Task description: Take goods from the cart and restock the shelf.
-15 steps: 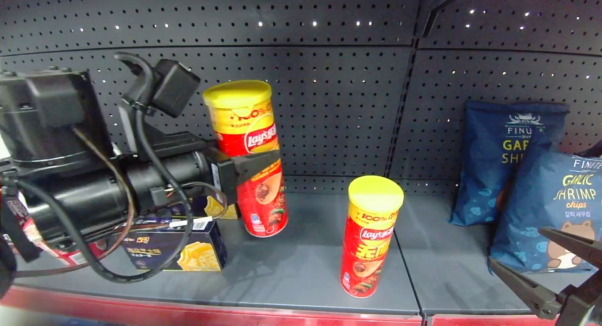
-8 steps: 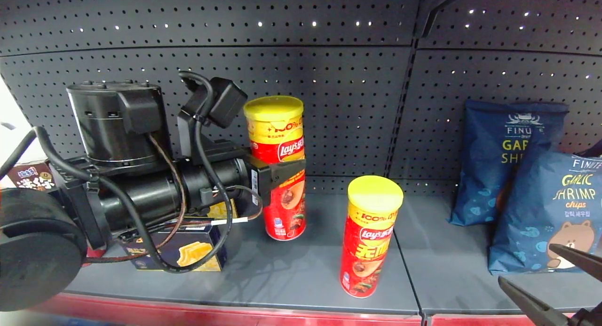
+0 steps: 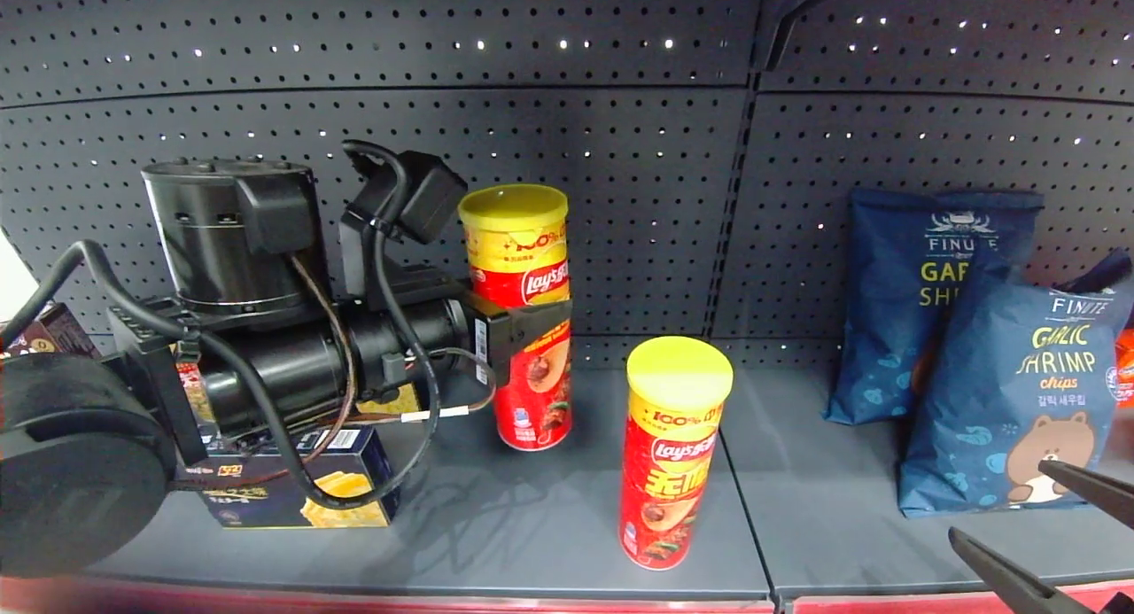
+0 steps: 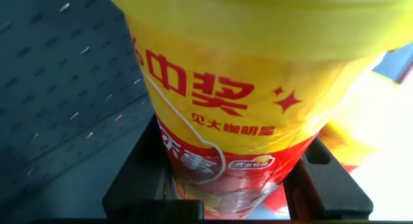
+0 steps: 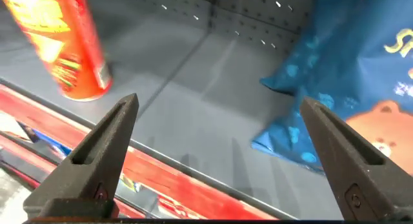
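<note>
One red chip can (image 3: 523, 313) (image 4: 219, 121) stands upright toward the back of the shelf (image 3: 532, 525), its middle clamped in the left claw (image 3: 532, 330) (image 4: 232, 192). Its yellow lid is on, the contents hidden. A second can (image 3: 673, 446) (image 5: 64, 50), also lidded, stands apart nearer the front edge. The right claw (image 3: 1001, 499) (image 5: 219, 101) hangs wide open and empty before two blue chip bags (image 3: 1019, 392) (image 3: 912, 286). A dark snack box (image 3: 292, 485) lies below the left arm.

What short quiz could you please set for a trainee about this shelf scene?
1. True or false: the left gripper is shut on the rear chip can.
2. How many yellow-lidded cans are over the shelf? A one, B two, C three.
3. Fill in: the right gripper, near the blue bags, is ___.
Key: 1 true; 2 B; 3 open.
</note>
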Robot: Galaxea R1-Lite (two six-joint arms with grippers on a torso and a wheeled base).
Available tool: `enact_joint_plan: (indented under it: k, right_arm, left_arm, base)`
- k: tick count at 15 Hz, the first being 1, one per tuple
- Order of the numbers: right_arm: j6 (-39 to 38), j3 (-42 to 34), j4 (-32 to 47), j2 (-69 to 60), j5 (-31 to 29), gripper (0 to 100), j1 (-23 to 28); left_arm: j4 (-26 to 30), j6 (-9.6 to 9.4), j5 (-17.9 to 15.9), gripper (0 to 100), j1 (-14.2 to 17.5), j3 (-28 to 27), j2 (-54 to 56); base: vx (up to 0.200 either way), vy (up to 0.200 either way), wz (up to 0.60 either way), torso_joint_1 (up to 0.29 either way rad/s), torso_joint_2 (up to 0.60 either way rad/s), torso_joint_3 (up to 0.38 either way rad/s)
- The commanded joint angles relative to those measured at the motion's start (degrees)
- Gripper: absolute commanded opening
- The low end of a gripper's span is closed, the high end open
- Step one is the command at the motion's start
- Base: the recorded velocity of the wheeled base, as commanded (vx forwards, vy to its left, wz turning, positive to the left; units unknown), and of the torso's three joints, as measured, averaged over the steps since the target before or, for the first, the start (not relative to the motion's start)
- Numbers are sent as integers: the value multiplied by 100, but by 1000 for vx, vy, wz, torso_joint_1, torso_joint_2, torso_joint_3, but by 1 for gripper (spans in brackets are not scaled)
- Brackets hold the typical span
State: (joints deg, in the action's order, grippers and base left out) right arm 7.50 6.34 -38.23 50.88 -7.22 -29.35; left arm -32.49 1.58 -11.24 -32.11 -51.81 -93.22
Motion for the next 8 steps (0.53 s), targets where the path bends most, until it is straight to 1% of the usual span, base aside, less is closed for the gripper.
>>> enact_joint_plan:
  k: [1,4,5,7,8]
  right_arm:
    - [-11,-1,-88,18,45,100,61]
    - [-29,16,-185,132,177,100,70]
    - [-29,43,-220,229,186,100,141]
    - [-29,78,-220,308,177,100,281]
    - [-29,60,-220,334,177,100,369]
  left_arm:
    - [-3,0,-10,0,12,4,-47]
    - [-56,0,-10,0,29,-13,-232]
    - [-407,0,-36,0,56,-5,-443]
    - [-759,0,-27,0,91,-180,-820]
    - [-821,-18,-10,0,126,-303,-1031]
  base:
    - [0,0,0,0,0,0]
    - [0,0,0,0,0,0]
    - [0,0,0,0,0,0]
    - [0,0,0,0,0,0]
    - [0,0,0,0,0,0]
